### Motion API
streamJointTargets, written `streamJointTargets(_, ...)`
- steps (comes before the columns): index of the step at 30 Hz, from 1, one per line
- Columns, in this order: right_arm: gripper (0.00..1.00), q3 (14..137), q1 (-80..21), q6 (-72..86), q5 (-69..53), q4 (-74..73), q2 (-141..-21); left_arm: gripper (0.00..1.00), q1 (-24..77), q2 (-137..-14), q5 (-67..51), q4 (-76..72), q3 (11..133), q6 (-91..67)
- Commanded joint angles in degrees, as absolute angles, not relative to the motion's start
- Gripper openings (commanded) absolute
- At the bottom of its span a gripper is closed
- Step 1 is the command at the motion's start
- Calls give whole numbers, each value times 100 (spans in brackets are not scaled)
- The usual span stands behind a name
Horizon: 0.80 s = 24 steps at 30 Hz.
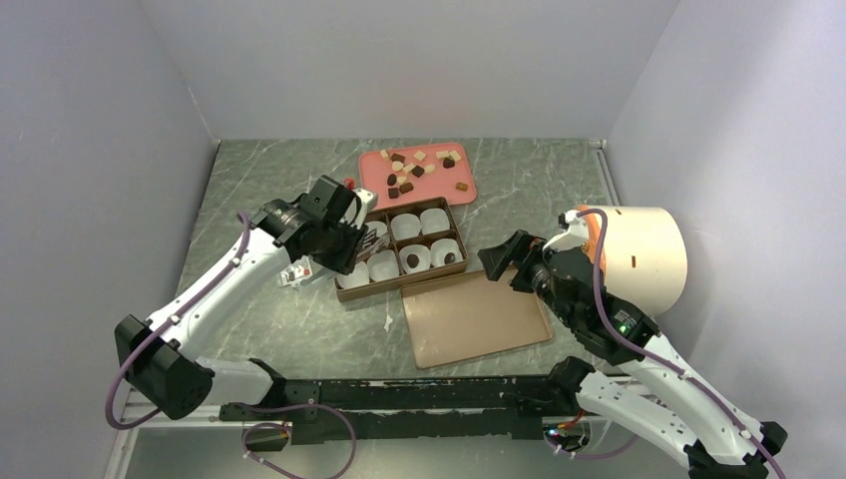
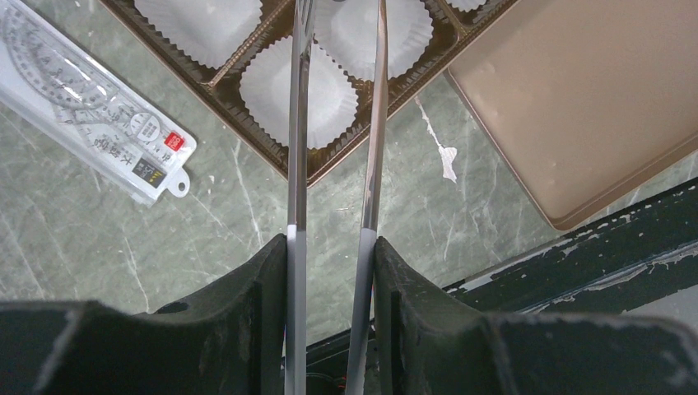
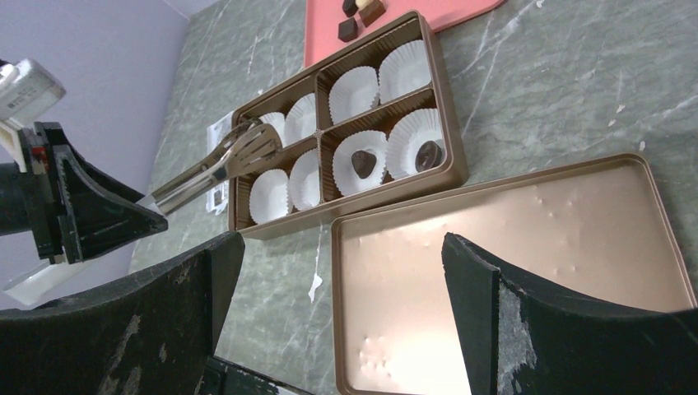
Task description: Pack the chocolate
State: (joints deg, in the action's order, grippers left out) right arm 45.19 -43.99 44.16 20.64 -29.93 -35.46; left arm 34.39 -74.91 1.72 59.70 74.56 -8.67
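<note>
Chocolate chunks (image 1: 414,165), brown, caramel and cream, lie scattered on the flat pink tray (image 1: 436,193). Two dark chocolate pieces (image 3: 362,162) sit in paper cups on the right side of the brown compartment box (image 1: 399,283). My left gripper (image 2: 331,247) is shut on metal tongs (image 2: 298,123). Their tips hang over the white cups at the box's left end (image 3: 251,148), with no piece visible between them. My right gripper (image 3: 339,247) stands open and empty above the far right corner of the brown lid (image 3: 535,247).
A large white roll (image 1: 643,254) stands at the right, behind my right arm. A clear packet with a protractor (image 2: 90,123) lies left of the box. A dark rail (image 1: 399,394) runs along the near table edge. Grey walls close in on three sides.
</note>
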Motion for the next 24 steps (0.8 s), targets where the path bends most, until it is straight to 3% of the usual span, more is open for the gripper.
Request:
streamJointTargets(1, 96, 4548, -4392, 4421, 2101, -2825, -3437, 26, 3467, -7467, -38, 5784, 7327, -880)
streamJointTargets(24, 96, 4681, -4388, 4352, 2166, -2970, -3361, 31, 3471, -7698, -9, 5321, 6841, -851)
